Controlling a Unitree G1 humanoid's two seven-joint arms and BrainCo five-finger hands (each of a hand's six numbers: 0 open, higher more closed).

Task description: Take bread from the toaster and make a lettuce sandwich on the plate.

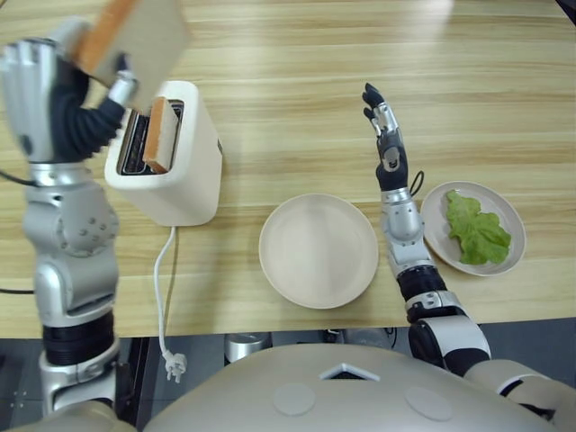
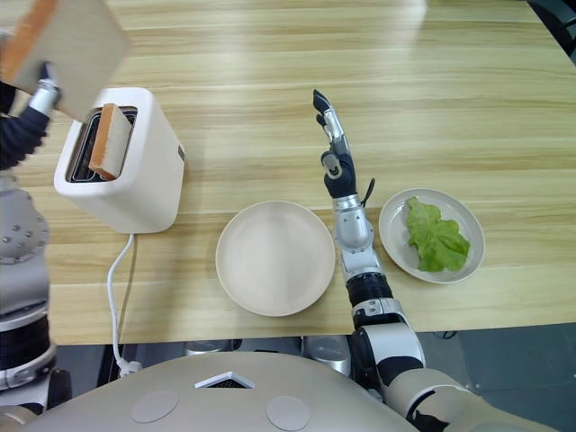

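Up high and closest to the robot's head, its left hand [image 1: 36,85] pinches a slice of bread [image 1: 144,36] by the lower crust edge, fingers curled around it. The slice hangs in the air, tilted, just above the toaster's far-left corner and clear of the slots.

Below it stands the white toaster [image 1: 175,171] on the left side of the wooden table [image 1: 360,72]. A second slice [image 1: 160,135] sticks up out of one slot. The toaster's white cord [image 1: 162,288] trails over the front edge of the table, its plug [image 1: 175,364] dangling unplugged.

At the middle front sits a large cream plate [image 1: 318,250] with nothing on it. To its right, the robot's right hand [image 1: 385,135] is stretched forward low over the table, fingers straight and held together, holding nothing. It lies between the large plate and a smaller plate [image 1: 504,211] further right, where a green lettuce leaf [image 1: 475,229] lies flat.
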